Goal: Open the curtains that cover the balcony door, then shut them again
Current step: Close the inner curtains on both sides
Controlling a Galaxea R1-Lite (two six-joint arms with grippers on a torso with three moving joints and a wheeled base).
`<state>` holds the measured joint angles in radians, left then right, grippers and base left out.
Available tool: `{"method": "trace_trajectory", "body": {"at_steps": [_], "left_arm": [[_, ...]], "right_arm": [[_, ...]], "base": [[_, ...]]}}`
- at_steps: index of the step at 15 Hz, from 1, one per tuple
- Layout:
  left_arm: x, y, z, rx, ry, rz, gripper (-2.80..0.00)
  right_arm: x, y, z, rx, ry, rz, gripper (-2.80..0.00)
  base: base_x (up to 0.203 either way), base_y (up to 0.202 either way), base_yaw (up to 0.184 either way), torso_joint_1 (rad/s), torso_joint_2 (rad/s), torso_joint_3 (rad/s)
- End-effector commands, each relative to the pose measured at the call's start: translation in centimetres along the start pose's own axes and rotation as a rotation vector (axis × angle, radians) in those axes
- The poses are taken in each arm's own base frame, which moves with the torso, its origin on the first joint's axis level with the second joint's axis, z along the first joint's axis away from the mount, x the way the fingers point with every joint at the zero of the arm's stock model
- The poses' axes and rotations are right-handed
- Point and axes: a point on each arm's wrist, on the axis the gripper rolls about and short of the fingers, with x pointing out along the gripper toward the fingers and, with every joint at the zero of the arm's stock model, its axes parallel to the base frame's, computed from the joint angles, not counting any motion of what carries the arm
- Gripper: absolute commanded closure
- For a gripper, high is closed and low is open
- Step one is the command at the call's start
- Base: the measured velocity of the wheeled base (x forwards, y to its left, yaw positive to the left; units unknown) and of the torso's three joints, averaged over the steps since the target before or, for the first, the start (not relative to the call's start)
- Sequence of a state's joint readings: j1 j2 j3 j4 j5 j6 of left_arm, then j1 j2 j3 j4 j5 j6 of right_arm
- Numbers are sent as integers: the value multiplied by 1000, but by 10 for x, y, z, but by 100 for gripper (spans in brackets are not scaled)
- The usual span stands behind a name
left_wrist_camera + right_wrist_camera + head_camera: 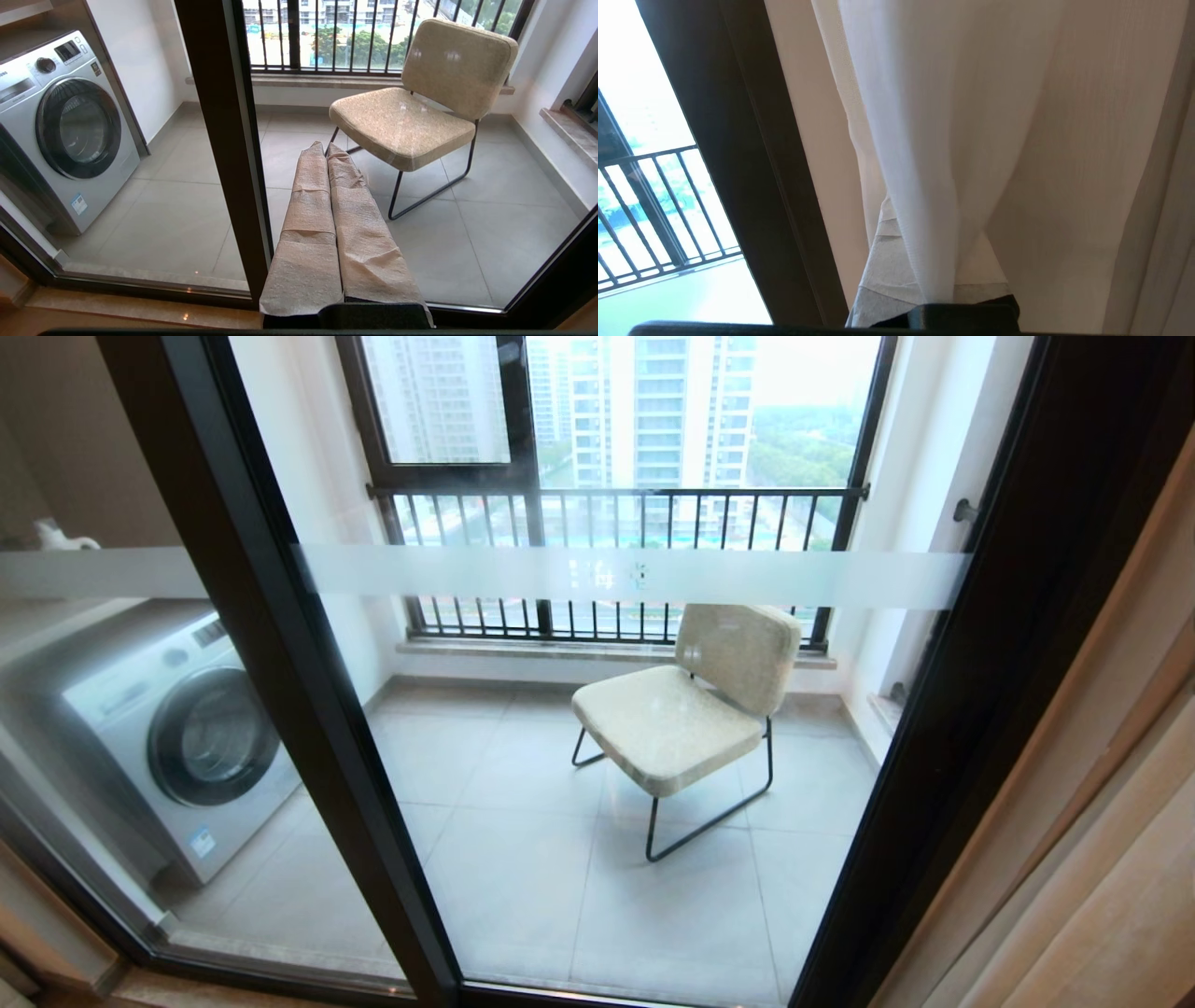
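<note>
One chair (691, 709) at 3 o'clock, one washing machine (177, 737) at 9, two glass door panels (523, 859), two curtain layers (971, 140).

The head camera looked forward and down from high up, close to the black-framed glass balcony door (280, 644), onto the tiled balcony beyond. The left wrist camera sat lower, facing the same way over its paper-wrapped pincer (327, 154); both views shared the silver front-loading washing machine (177, 737) and the beige cushioned chair (691, 709). The right wrist camera pointed upward, very near the thin cream-white sheer curtain (924, 140).
</note>
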<state>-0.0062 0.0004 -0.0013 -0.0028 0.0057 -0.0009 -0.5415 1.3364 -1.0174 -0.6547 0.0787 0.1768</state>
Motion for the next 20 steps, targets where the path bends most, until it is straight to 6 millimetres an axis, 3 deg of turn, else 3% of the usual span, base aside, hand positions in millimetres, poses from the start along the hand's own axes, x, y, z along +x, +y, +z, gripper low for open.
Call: {"method": "trace_trajectory", "body": {"at_steps": [1,11,20], "left_arm": [[0,0,0,-1,-1,0,0],[0,0,0,-1,-1,2,0],[0,0,0,-1,-1,0,0]], "right_arm": [[-2,1,2,0,-11,3,0],[-8,6,7,7,-12,48,0],[-29,64,9,43,-3,328,0]], "base": [[0,0,0,0,0,0],[0,0,0,0,0,0],[0,0,0,0,0,0]]}}
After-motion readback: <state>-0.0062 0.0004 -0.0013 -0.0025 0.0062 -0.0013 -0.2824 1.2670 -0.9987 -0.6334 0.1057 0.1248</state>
